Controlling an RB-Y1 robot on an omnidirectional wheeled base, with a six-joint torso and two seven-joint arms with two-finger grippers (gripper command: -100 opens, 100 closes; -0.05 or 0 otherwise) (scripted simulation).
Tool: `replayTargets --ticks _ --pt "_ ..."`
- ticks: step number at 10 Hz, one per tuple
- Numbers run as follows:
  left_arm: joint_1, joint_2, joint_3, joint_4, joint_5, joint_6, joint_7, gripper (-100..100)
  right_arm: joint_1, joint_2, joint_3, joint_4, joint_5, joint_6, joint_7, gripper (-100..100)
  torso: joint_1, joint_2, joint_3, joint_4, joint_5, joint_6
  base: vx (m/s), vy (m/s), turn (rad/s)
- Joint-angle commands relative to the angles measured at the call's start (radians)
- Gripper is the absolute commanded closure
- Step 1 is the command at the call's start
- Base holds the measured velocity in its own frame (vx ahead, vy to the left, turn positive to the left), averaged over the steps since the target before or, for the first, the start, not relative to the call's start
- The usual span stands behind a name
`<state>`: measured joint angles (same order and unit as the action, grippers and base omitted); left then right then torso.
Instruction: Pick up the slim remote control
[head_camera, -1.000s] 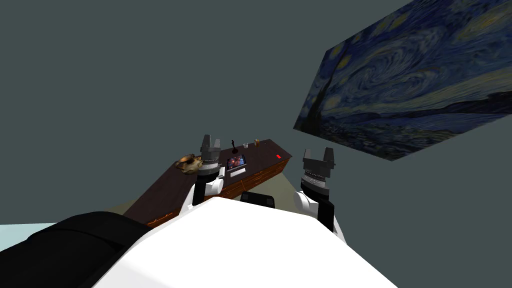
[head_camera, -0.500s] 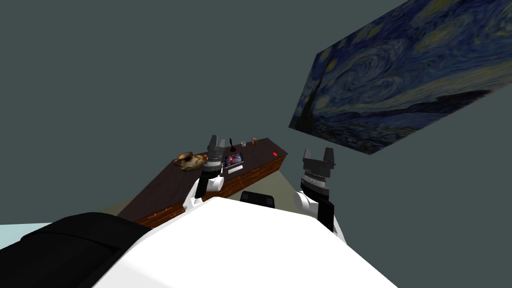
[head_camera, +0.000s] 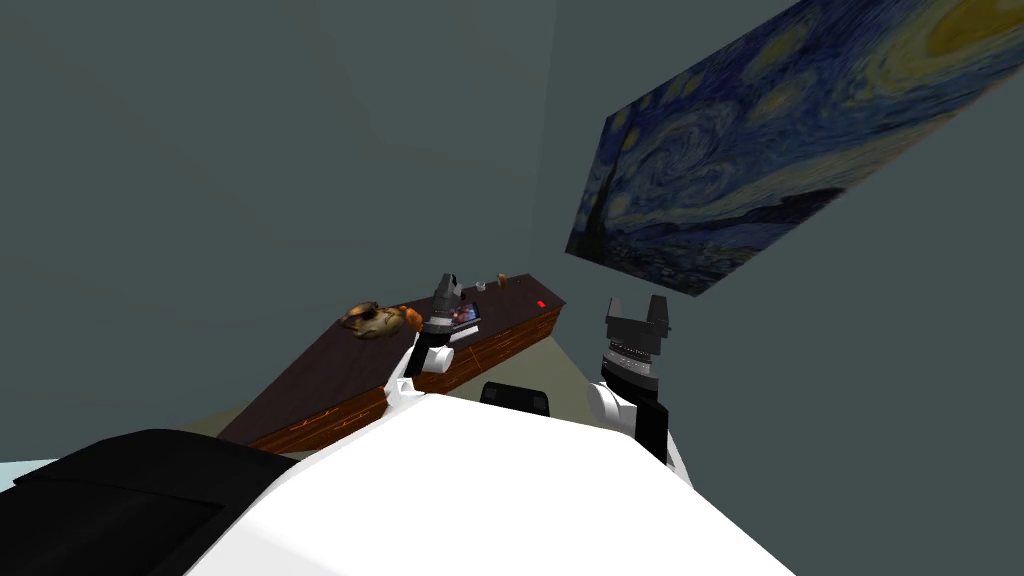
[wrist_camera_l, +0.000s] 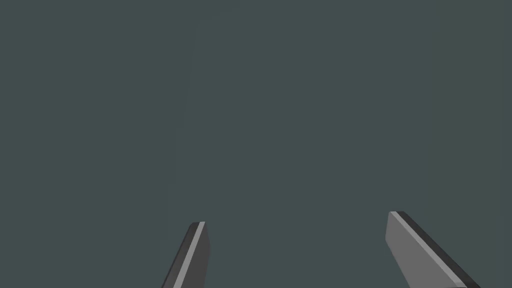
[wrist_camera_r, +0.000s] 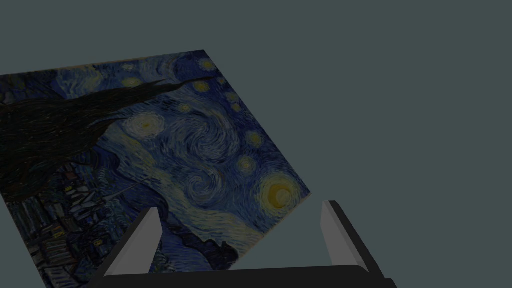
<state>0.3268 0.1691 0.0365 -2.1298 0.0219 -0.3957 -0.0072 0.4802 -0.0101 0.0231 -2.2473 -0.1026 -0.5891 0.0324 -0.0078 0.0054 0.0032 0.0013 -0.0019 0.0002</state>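
A long, dark brown wooden sideboard (head_camera: 330, 375) with a reddish plank front stands against the grey-green wall (head_camera: 250, 150). The slim, pale, bar-shaped remote control (head_camera: 463, 333) lies close to the sideboard's front edge, past the middle towards its far end. At this range it is little more than a light sliver, so I take it for the remote with some caution. Just behind it lies a flat dark tablet with a colourful screen (head_camera: 467, 314).

The left gripper (head_camera: 447, 288) hangs above the sideboard top, just beside the tablet and clear of the remote. In the left wrist view the left gripper (wrist_camera_l: 296, 219) has its two blades spread wide with nothing between them, facing a flat grey-green surface.

Next to that arm, towards the sideboard's middle, sit a tan, lumpy, skull-like ornament (head_camera: 370, 319) and a small orange object (head_camera: 411, 318) touching or nearly touching it. Near the far end stand a small clear glass (head_camera: 480, 285) and a small brown item (head_camera: 502, 279) along the back edge. A small flat red object (head_camera: 541, 303) lies by the far front corner.

The right gripper (head_camera: 638, 308) is held up beyond the sideboard's far end, well apart from it. The right wrist view shows the right gripper (wrist_camera_r: 240, 206) spread and empty. A large blue painting of a swirling night sky (head_camera: 760, 150) hangs on the adjoining wall.
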Motion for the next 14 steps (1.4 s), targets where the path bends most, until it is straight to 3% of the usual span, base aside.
replayTargets --ticks 1,3,6,7,8,9,10,11,14 --pt "-0.022 0.015 0.006 0.036 0.015 0.020 0.011 -100 0.000 0.000 0.000 0.000 0.000 0.000 0.000 0 0.000 0.000 0.000 0.000 0.000 0.000 -0.039 -0.072 -0.018" --pt "-0.077 0.045 0.005 0.104 0.052 0.082 0.031 -100 0.000 0.000 0.000 0.000 0.000 0.000 0.000 0 0.004 -0.003 -0.002 -0.001 0.001 0.000 -0.035 -0.065 -0.072" --pt "-0.106 0.058 0.006 0.176 0.071 0.117 0.040 -100 0.000 0.000 0.000 0.000 0.000 0.000 0.000 0 0.004 -0.003 -0.002 -0.001 0.001 0.000 -0.036 -0.053 -0.034" --pt "-0.136 0.071 0.008 0.202 0.089 0.156 0.050 -100 0.000 0.000 0.000 0.000 0.000 0.000 0.000 0 0.005 -0.003 -0.002 -0.001 0.001 0.000 -0.028 -0.049 -0.063" --pt "-0.136 0.071 0.008 0.226 0.089 0.156 0.050 -100 0.000 0.000 0.000 0.000 0.000 0.000 0.000 0 0.005 -0.003 -0.002 -0.001 0.001 0.000 -0.019 -0.038 -0.028" --pt "-0.166 0.083 0.012 0.261 0.107 0.198 0.059 -100 0.000 0.000 0.000 0.000 0.000 0.000 0.000 0 0.006 -0.004 -0.002 -0.001 0.001 -0.001 -0.025 -0.037 -0.055" --pt "-0.166 0.083 0.012 0.283 0.107 0.198 0.059 -100 0.000 0.000 0.000 0.000 0.000 0.000 0.000 0 0.006 -0.004 -0.002 -0.001 0.001 0.000 -0.019 -0.031 -0.036" --pt "-0.196 0.094 0.016 0.321 0.125 0.240 0.068 -100 0.000 0.000 0.000 0.000 0.000 0.000 0.000 0 0.006 -0.004 -0.002 -0.001 0.001 -0.001 -0.015 -0.042 -0.069" --pt "-0.227 0.105 0.022 0.398 0.142 0.290 0.076 -100 0.000 0.000 0.000 0.000 0.000 0.000 0.000 0 0.006 -0.005 -0.003 -0.001 0.001 0.000 -0.008 -0.035 -0.040"
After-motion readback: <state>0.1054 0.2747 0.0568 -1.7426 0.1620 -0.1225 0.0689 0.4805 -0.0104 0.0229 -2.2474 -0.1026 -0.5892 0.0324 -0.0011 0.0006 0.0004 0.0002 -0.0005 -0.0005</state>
